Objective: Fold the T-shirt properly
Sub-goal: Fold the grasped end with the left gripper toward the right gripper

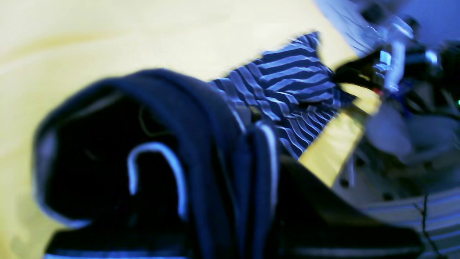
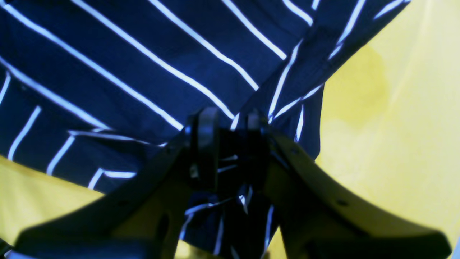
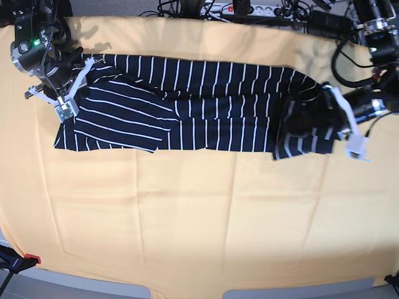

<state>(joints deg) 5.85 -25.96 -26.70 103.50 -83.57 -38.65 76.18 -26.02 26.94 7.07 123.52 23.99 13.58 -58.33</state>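
Navy fabric bunches in L gripper [image 1: 251, 151], clamped on T-shirt [image 3: 206, 106]; R gripper [image 2: 230, 122] hovers over cloth, far edge of table [image 3: 187, 205]. Lift evenly, keep taut.

a yellow-orange cloth [image 3: 199, 212] covers the desk almost edge to edge, smooth but for faint creases; along the far edge runs a tangle of black cables [image 3: 181, 7] — all lying off the cloth; at the near left corner a small red-tipped clamp [image 3: 25, 259] sits at the cloth's edge; grey floor [image 3: 93, 293] shows below.
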